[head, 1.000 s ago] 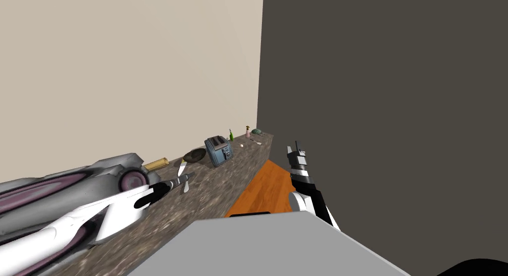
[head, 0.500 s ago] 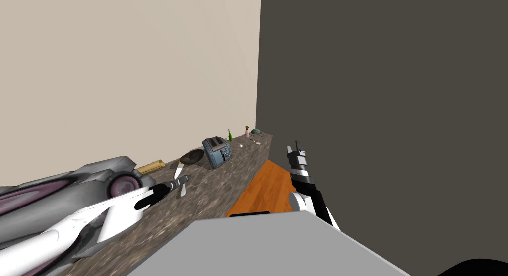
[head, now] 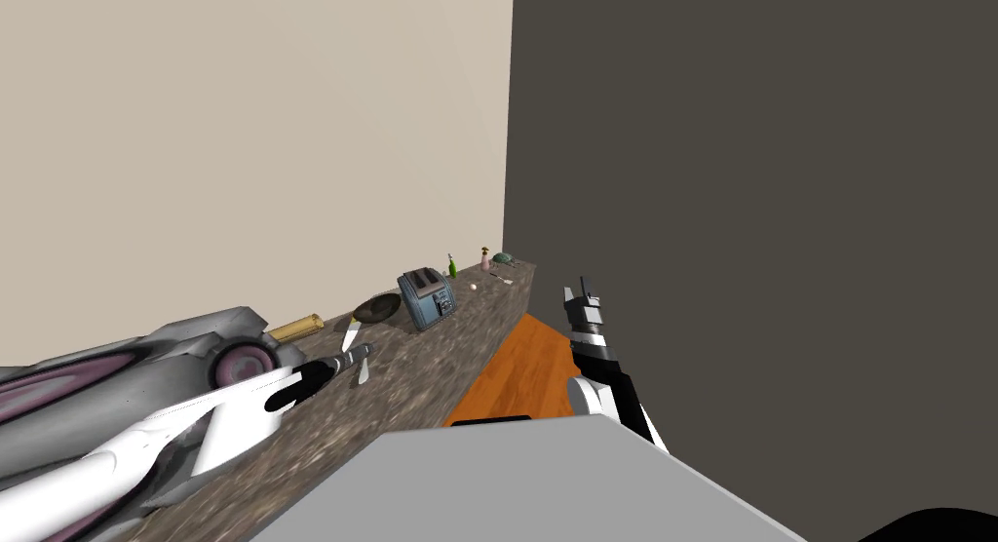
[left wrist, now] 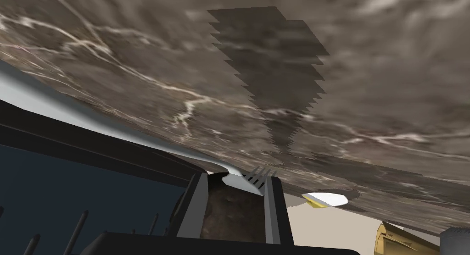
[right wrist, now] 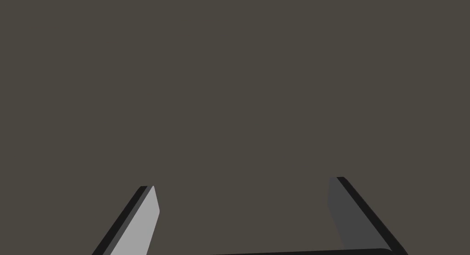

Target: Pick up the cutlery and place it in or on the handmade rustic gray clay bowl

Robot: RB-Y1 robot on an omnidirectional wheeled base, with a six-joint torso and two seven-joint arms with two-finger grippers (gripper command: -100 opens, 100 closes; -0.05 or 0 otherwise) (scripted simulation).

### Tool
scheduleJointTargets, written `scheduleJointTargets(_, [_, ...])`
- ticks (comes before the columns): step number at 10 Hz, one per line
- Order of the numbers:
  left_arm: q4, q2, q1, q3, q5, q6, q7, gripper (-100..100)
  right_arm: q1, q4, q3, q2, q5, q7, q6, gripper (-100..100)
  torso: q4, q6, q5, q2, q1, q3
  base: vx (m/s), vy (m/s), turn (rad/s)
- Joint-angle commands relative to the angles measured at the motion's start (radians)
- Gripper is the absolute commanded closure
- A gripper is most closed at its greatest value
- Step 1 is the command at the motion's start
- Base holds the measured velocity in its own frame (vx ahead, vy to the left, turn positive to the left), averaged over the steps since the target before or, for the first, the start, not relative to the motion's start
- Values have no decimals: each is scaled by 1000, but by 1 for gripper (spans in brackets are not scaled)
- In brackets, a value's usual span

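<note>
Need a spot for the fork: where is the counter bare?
Bare: the counter along its front strip, from the left gripper holding the fork to past the toaster. Crowded: the wall side, with the brass cylinder, dark bowl, toaster, green bottle and pink bottle; small bits dot the far end.

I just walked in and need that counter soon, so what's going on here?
The left gripper is shut on a fork over the marble counter, close to the dark bowl that the fork is meant for. The fork is not in the bowl yet. The right gripper hangs open off to the side by the dark wall, holding nothing.
</note>
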Motion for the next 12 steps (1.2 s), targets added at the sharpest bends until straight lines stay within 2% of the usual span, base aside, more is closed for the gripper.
scheduleJointTargets(1, [-28,30,-4,-10,10,8,9,100,0,0,0,0,0,0,0,0,0,0,0,0,0,0,-27,-15,87])
scheduleJointTargets(2, [-17,18,-4,-6,7,4,4,100,0,0,0,0,0,0,0,0,0,-1,-1,2,-1,1,-17,-10,29])
scheduleJointTargets(3, [-19,21,-4,-7,8,6,6,0,0,0,0,0,0,0,0,0,0,0,0,2,-1,1,0,0,0])
scheduleJointTargets(4, [-10,48,-13,6,20,4,25,100,0,0,0,0,0,0,0,0,0,0,0,1,0,1,-20,25,-50])
scheduleJointTargets(7, [10,105,-26,28,52,-1,69,100,0,0,0,0,0,0,0,0,2,0,0,3,6,2,-45,87,-99])
scheduleJointTargets(9, [30,163,-33,40,90,-8,110,100,0,0,0,0,0,0,0,0,2,0,-1,4,6,3,-57,97,-150])
scheduleJointTargets(12, [52,226,-32,40,141,-17,152,100,0,0,0,0,0,0,0,0,2,0,-1,2,6,2,-34,76,-163])
